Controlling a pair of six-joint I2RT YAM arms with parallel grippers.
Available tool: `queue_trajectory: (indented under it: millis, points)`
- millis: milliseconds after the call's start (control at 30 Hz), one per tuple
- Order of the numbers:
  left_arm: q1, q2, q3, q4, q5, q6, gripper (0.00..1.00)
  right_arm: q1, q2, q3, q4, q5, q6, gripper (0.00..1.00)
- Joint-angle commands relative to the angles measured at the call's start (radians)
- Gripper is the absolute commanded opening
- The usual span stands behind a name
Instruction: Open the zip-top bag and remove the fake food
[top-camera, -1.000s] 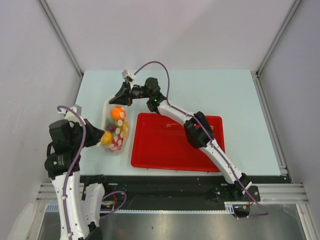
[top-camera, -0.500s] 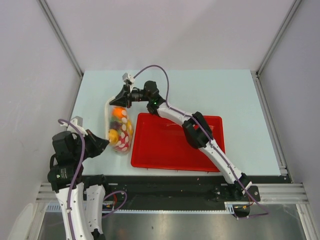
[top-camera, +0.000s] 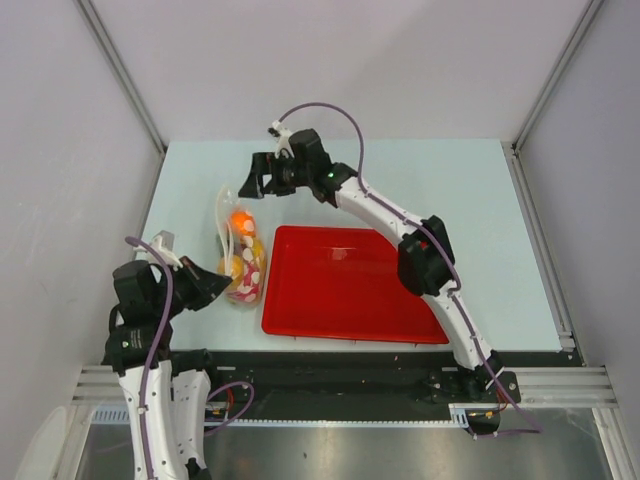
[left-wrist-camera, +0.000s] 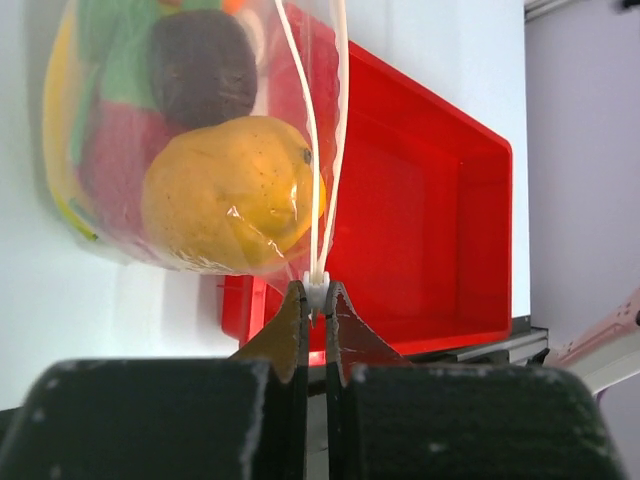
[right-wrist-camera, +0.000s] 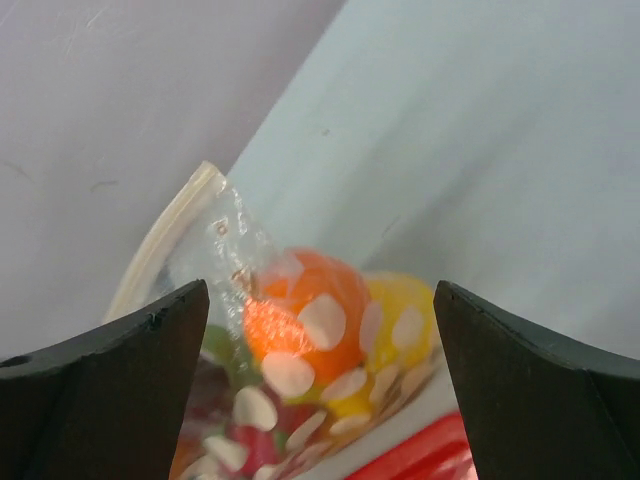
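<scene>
Clear dotted plastic, the zip-top bag (top-camera: 241, 262) lies on the table (top-camera: 490, 190) at the red tray's (top-camera: 350, 290) nine o'clock, with the fake food (left-wrist-camera: 230, 190) inside. The left jaws are pinched tight on the bag's zip edge at its seven o'clock end. The right jaws gape wide at its twelve o'clock end, gripping nothing.

The zip-top bag (top-camera: 241, 262) is clear, crinkly, glossy plastic film printed with white dots. The mango (left-wrist-camera: 225, 190) inside looks like smooth, faintly speckled plastic. The red tray (top-camera: 350, 285) is shiny moulded plastic, and the desk (top-camera: 450, 190) is matt pale blue.
</scene>
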Motion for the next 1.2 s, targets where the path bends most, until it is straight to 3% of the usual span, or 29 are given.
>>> queue_trajectory:
  millis: [0,167,333,533,633,700,733,767,800,867,967,1033,1167]
  points:
    - [0.003,-0.024,-0.046,0.1,0.076,-0.037,0.0,-0.026,-0.123,0.15,-0.548,0.136,0.127,1.0]
    - [0.003,-0.029,-0.068,0.131,0.091,-0.056,0.0,0.037,-0.217,0.072,-0.585,0.128,0.157,1.0]
    - [0.003,-0.027,-0.068,0.133,0.096,-0.053,0.0,0.132,-0.217,0.09,-0.597,0.153,0.132,0.84]
    - [0.003,-0.023,-0.079,0.119,0.1,-0.038,0.0,0.193,-0.182,0.138,-0.62,0.226,0.091,0.81]
    - [0.003,-0.023,-0.076,0.105,0.097,-0.03,0.0,0.192,-0.154,0.159,-0.633,0.231,0.089,0.74]
    - [0.005,-0.015,-0.064,0.094,0.096,-0.019,0.0,0.192,-0.137,0.168,-0.639,0.237,0.087,0.63]
    - [0.003,-0.012,-0.056,0.081,0.096,-0.016,0.0,0.192,-0.132,0.17,-0.645,0.24,0.087,0.53]
    - [0.003,-0.001,-0.044,0.068,0.094,-0.012,0.02,0.187,-0.129,0.173,-0.651,0.243,0.084,0.33]
    - [0.003,0.003,-0.007,0.053,0.062,-0.008,0.17,0.186,-0.123,0.173,-0.652,0.233,0.087,0.24]
    - [0.003,0.016,0.041,0.013,0.018,-0.008,0.37,0.184,-0.123,0.181,-0.671,0.223,0.086,0.09]
    - [0.003,0.071,0.145,-0.024,-0.083,-0.044,0.78,0.185,-0.134,0.173,-0.694,0.216,0.077,0.0]
    - [0.003,0.141,0.19,-0.012,-0.14,-0.076,0.83,0.187,-0.157,0.144,-0.692,0.216,0.08,0.0]
    - [0.005,0.227,0.177,0.123,-0.203,-0.117,0.76,0.192,-0.189,0.103,-0.683,0.225,0.081,0.02]
